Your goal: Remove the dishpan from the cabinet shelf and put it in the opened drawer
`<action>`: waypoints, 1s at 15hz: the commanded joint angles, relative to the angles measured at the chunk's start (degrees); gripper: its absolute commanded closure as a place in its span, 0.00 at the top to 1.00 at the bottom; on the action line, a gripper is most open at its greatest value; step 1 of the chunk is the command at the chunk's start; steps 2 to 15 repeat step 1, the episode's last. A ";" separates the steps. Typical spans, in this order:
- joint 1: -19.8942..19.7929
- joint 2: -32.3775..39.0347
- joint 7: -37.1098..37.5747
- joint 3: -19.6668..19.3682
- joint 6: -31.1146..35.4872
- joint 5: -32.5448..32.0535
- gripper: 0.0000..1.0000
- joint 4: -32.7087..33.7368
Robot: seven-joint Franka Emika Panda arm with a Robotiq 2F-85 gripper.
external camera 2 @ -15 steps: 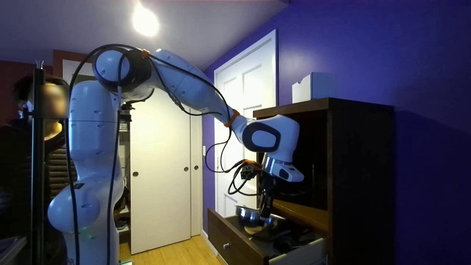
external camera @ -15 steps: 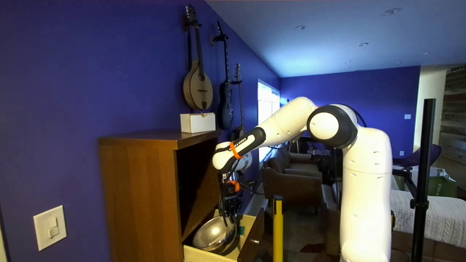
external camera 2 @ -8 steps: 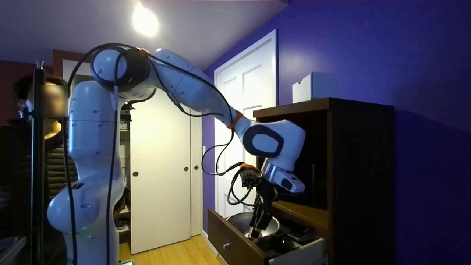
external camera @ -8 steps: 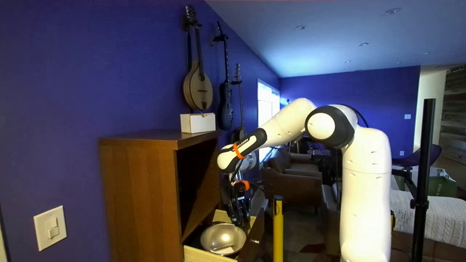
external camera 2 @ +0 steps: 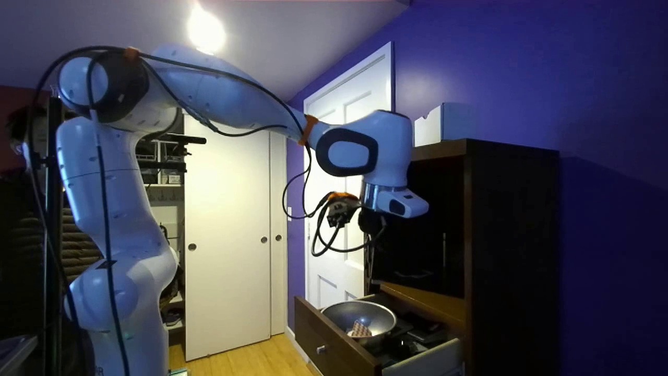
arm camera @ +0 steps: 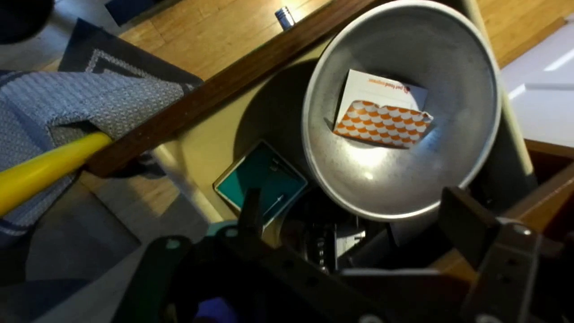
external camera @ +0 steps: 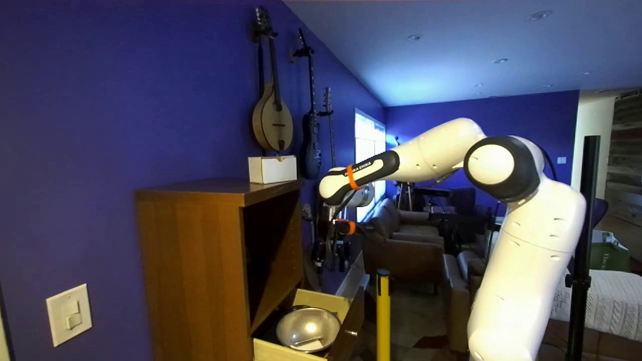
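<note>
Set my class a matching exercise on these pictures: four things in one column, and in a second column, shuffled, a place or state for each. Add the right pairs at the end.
Column one
1. bowl
2. gripper
3. white box
4. drawer

Column two
A. jaws apart, holding nothing
B. pulled open
C. on top of the cabinet
D. in the drawer

Right pairs: 1-D, 2-A, 3-C, 4-B

Ceiling light [external camera 2: 206, 30] glaring; window [external camera: 368, 150] blown out; dishpan [arm camera: 394, 177] glinting, drawer [arm camera: 213, 130] shadowed beside it.
</note>
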 commanded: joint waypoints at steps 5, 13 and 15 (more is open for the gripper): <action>-0.19 -1.63 -0.09 -0.45 -0.11 -0.05 1.00 -0.51; -0.19 -1.63 -0.09 -0.45 -0.11 -0.05 1.00 -0.51; -0.19 -1.63 -0.09 -0.45 -0.11 -0.05 1.00 -0.51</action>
